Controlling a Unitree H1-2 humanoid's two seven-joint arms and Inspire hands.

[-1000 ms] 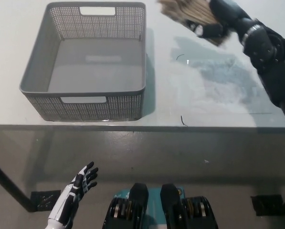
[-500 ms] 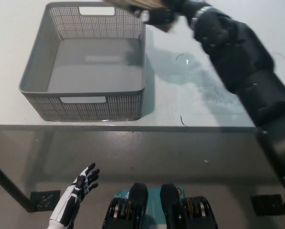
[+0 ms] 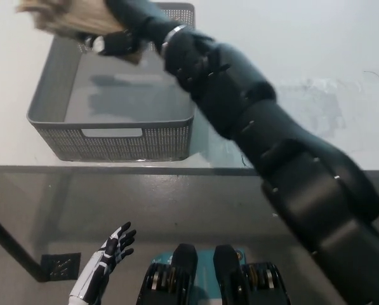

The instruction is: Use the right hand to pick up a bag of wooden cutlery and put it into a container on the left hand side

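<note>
Above the far left part of the container (image 3: 113,136), the bag of wooden cutlery (image 3: 65,18) is gripped in the right hand (image 3: 116,39), fingers closed around one end of it. The bag is blurred and is seen only as a pale tan bundle sticking out toward picture left. It is raised over the basket's far rim; no contact with the basket floor can be made out. The black right arm is stretched across from the lower right, over the container's right side. The container, a grey perforated basket, is set on the white table (image 3: 316,57) near its front edge, and nothing is seen lying in the visible part of it. The left hand (image 3: 110,251) is rested at the lower left, below the table edge, fingers spread, nothing held.

Progress, as judged: the pick-up is done and the carry is nearly done, since the bag is over the container. Lowering, release and withdrawal are left. Part of the bag appears to overhang the far left rim, so a shift toward the basket's middle is probably needed before letting go.
</note>
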